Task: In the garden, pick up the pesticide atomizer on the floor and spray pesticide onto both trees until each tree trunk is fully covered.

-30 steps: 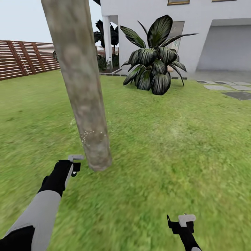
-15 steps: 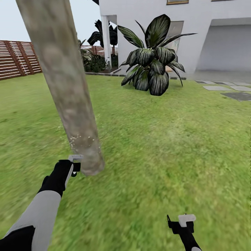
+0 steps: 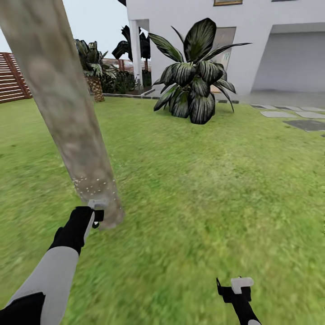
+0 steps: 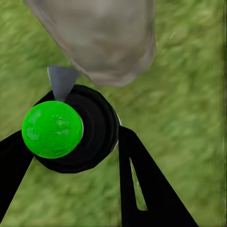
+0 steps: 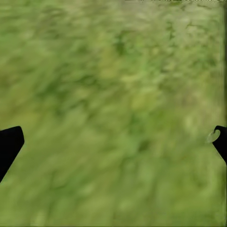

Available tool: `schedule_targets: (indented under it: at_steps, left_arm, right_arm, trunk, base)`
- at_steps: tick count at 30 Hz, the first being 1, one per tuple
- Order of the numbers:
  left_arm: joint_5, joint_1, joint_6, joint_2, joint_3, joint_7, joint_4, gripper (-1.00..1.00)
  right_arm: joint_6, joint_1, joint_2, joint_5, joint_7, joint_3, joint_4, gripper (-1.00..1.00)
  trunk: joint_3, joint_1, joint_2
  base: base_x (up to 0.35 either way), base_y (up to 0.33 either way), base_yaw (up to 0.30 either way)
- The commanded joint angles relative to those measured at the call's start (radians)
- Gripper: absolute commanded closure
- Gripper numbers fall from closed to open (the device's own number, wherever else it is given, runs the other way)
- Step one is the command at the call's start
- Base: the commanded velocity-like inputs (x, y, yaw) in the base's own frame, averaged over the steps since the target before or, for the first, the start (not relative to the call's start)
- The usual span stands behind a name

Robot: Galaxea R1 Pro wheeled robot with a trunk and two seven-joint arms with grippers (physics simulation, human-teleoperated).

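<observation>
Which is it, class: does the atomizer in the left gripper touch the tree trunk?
Cannot tell. In the left wrist view the atomizer overlaps the tree trunk; the head view shows the left gripper against it, no plain gap.

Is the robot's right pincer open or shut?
Open. In the right wrist view the right pincer has its two black fingertips at opposite edges, with just grass between them.

No readable text, label, brand, number or sign is showing anywhere in these views. The white house (image 3: pixel 234 40) is carrying two framed panels high on its wall and a pale panel behind the striped-leaf plant (image 3: pixel 194 76), but these are perhaps too blurred to yield any lettering. The atomizer (image 4: pixel 71 127), seen from the left wrist, is bearing no legible marking.
</observation>
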Motion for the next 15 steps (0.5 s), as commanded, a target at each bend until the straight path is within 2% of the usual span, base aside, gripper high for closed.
schedule_targets:
  at_steps: [1, 8, 15]
  left_arm:
    - [0.001, -0.001, 0.006, 0.001, 0.001, 0.002, -0.003, 1.0]
    - [0.003, -0.001, 0.008, 0.009, 0.007, 0.002, -0.005, 1.0]
    - [0.003, -0.001, 0.007, 0.006, 0.002, 0.003, -0.005, 1.0]
  right_arm:
    - [-0.002, -0.001, 0.0, 0.011, -0.007, -0.003, 0.001, -1.0]
    - [-0.002, -0.001, 0.0, 0.011, -0.007, -0.003, 0.002, -1.0]
    - [-0.002, -0.001, 0.0, 0.011, -0.007, -0.003, 0.002, -1.0]
  trunk:
    - [-0.001, 0.0, 0.0]
    - [-0.001, 0.0, 0.0]
    - [-0.001, 0.0, 0.0]
  base:
    - [0.182, -0.237, 0.013]
    - [0.194, -0.227, 0.229]
    - [0.019, -0.27, 0.257]
